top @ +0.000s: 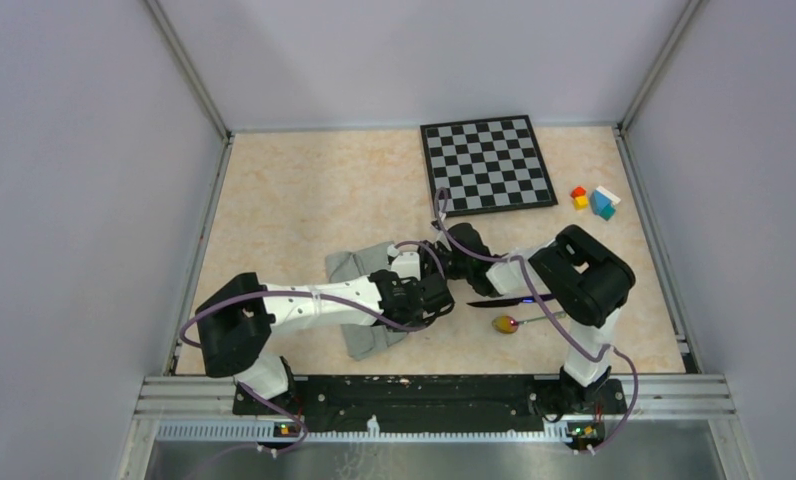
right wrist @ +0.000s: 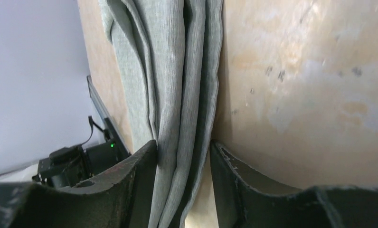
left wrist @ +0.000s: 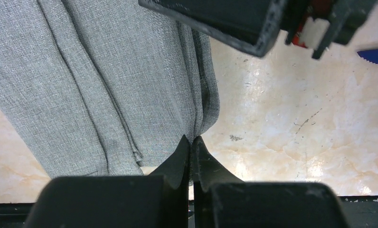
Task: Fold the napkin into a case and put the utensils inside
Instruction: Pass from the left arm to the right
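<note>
The grey-green napkin (top: 359,263) lies folded into a long strip at the table's middle, partly under my left arm. In the left wrist view the napkin (left wrist: 106,85) fills the left half, and my left gripper (left wrist: 192,138) is shut on its right-hand edge fold. My left gripper (top: 440,294) sits beside my right gripper (top: 444,255). In the right wrist view my right gripper (right wrist: 183,147) straddles the napkin's (right wrist: 173,71) bunched folds; the left finger touches cloth and a gap shows at the right finger. The dark knife (top: 499,300) and the spoon (top: 514,322) lie right of the napkin.
A black-and-white chessboard (top: 487,165) lies at the back of the table. Small coloured blocks (top: 594,200) sit to its right. Grey walls close the table on three sides. The metal rail (top: 424,395) with both arm bases runs along the near edge.
</note>
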Robot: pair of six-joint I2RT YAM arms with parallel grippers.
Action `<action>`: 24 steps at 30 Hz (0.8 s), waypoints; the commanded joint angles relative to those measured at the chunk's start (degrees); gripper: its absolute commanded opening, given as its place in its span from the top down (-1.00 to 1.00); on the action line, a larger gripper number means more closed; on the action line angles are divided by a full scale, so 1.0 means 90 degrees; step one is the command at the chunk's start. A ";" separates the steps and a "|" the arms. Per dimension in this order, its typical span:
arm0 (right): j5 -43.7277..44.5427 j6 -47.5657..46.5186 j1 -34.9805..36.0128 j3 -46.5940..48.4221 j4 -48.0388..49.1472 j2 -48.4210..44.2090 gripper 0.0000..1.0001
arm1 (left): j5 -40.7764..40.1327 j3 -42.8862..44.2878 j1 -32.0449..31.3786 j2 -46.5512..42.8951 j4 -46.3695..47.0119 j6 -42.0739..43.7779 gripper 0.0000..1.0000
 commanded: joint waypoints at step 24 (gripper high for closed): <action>0.0295 -0.1513 -0.0132 0.0805 0.0174 0.0313 1.00 | 0.4279 -0.1330 0.4157 -0.2687 0.2042 0.2514 0.17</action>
